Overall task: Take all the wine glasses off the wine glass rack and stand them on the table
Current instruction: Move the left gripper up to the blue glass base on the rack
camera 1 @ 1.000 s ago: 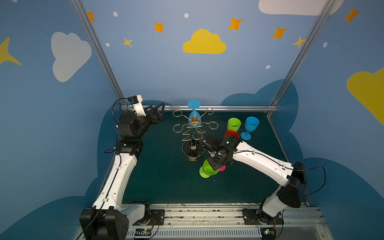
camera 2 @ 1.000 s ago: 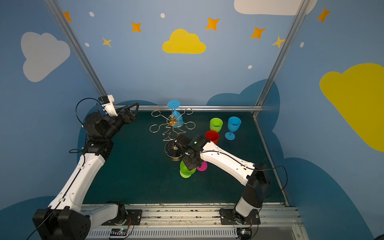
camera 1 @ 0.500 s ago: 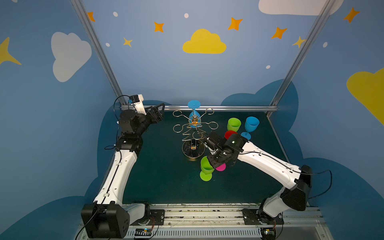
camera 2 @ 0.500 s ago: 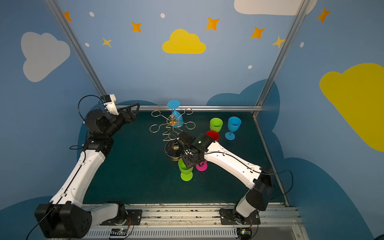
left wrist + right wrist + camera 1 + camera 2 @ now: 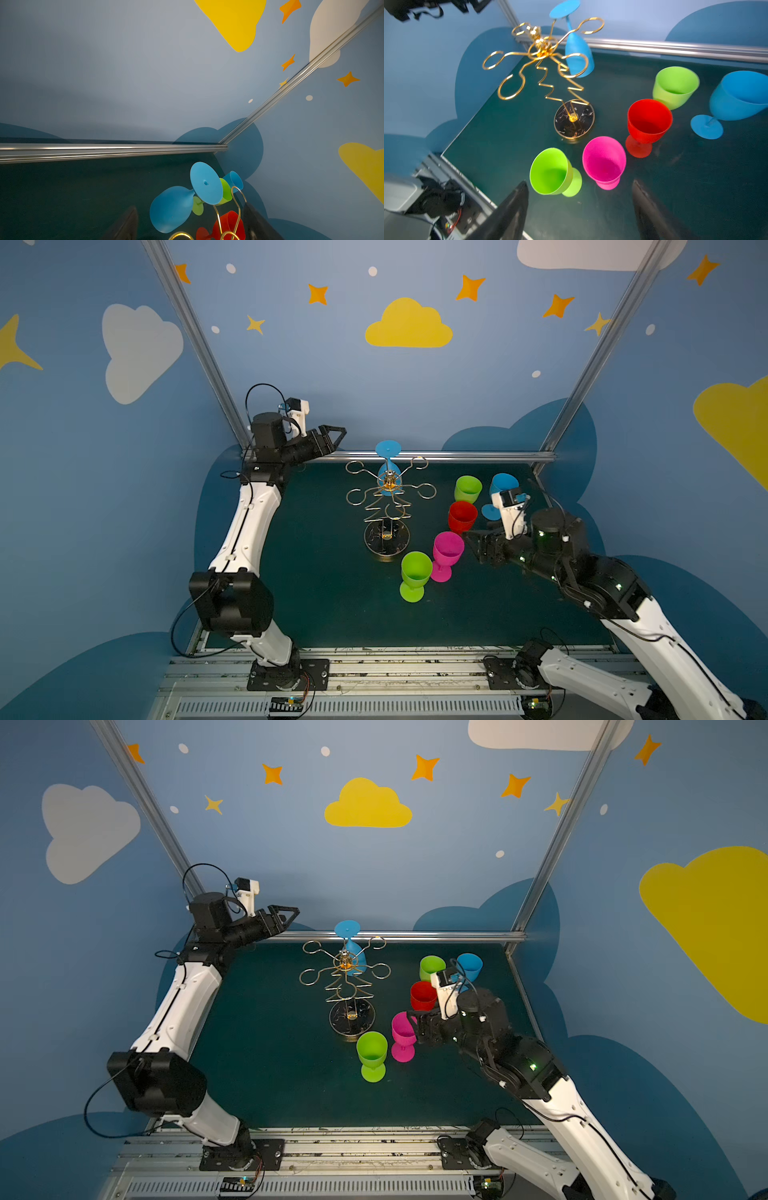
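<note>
The gold wire wine glass rack [image 5: 386,506] [image 5: 347,986] stands mid-table on its round dark base [image 5: 574,119]. One blue wine glass [image 5: 388,466] [image 5: 354,955] [image 5: 578,56] hangs upside down from a back arm. My left gripper [image 5: 338,435] [image 5: 291,913] hovers open at the back left, apart from that glass, which shows between its jaws in the left wrist view [image 5: 170,207]. My right gripper [image 5: 467,537] [image 5: 579,183] is open and empty, just right of a pink glass [image 5: 446,551] and an upright green glass [image 5: 415,572].
A red glass [image 5: 461,516], a second green glass [image 5: 467,488] and a blue glass [image 5: 500,485] stand upright at the right. A metal rail [image 5: 457,456] runs along the back edge, with walls close behind and beside it.
My right gripper opened, let go of the green glass and drew back to the right; the glass now stands upright on the table. The left gripper shifted slightly toward the rack.
</note>
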